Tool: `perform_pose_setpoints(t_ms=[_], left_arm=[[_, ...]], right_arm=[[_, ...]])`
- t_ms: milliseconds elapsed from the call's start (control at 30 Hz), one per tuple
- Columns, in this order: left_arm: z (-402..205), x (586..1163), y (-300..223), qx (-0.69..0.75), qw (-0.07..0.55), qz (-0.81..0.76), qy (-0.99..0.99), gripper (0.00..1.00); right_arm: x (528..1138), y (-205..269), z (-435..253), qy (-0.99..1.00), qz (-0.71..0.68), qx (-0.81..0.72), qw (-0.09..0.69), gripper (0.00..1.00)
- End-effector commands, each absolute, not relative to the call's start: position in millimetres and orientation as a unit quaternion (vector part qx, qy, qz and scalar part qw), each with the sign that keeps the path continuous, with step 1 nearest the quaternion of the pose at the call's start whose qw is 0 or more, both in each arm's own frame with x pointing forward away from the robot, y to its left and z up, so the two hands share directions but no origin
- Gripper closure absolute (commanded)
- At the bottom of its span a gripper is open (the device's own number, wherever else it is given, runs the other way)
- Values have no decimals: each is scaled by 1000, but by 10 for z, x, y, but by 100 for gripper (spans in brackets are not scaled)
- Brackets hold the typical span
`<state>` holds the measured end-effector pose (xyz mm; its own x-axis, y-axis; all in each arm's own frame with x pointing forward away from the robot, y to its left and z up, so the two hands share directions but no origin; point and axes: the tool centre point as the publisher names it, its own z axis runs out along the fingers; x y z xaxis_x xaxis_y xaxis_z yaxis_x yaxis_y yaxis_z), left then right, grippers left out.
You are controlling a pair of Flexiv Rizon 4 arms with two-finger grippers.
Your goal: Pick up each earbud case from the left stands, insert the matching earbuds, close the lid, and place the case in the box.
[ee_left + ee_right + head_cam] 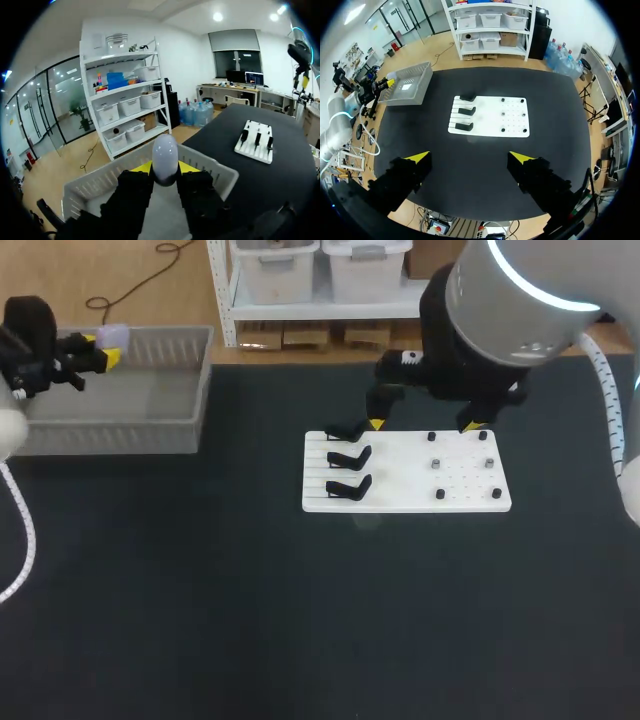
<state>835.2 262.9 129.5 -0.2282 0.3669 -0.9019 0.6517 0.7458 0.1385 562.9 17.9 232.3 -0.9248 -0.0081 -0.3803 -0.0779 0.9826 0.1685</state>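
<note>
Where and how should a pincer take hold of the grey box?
Grip the grey box by the top edge of the wall facing the white board, coming down from above, one finger inside, one outside. Its walls are thin and upright, its top open, its body probably too wide to span. The left pincer holds the earbud case near the far rim.

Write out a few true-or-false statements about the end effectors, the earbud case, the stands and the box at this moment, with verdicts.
1. The left end effector grips a pale earbud case above the grey box. True.
2. The right end effector is shut on a case. False: it is open and empty, above the white board.
3. All three black stands on the board are empty. True.
4. In the head view the grey box sits to the right of the board. False: it sits to the board's left.
</note>
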Motion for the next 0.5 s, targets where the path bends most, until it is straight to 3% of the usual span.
perform_pose_setpoints(t_ms=[33, 100, 167, 200, 500], left_arm=[[1195, 8557, 2628, 317, 532, -108, 778, 100], [1168, 8583, 2679, 317, 529, -99, 781, 95], [1142, 8589, 2701, 324, 525, -97, 781, 45], [1144, 8561, 2685, 323, 525, -97, 782, 0], [1272, 8455, 2692, 320, 541, -95, 772, 0]], right_arm=[[5617, 169, 2316, 976, 91, -21, 195, 0], [5617, 169, 2316, 976, 91, -21, 195, 0], [5617, 169, 2316, 976, 91, -21, 195, 0], [5617, 169, 2316, 976, 91, -21, 195, 0], [5617, 169, 2316, 976, 91, -21, 195, 0]])
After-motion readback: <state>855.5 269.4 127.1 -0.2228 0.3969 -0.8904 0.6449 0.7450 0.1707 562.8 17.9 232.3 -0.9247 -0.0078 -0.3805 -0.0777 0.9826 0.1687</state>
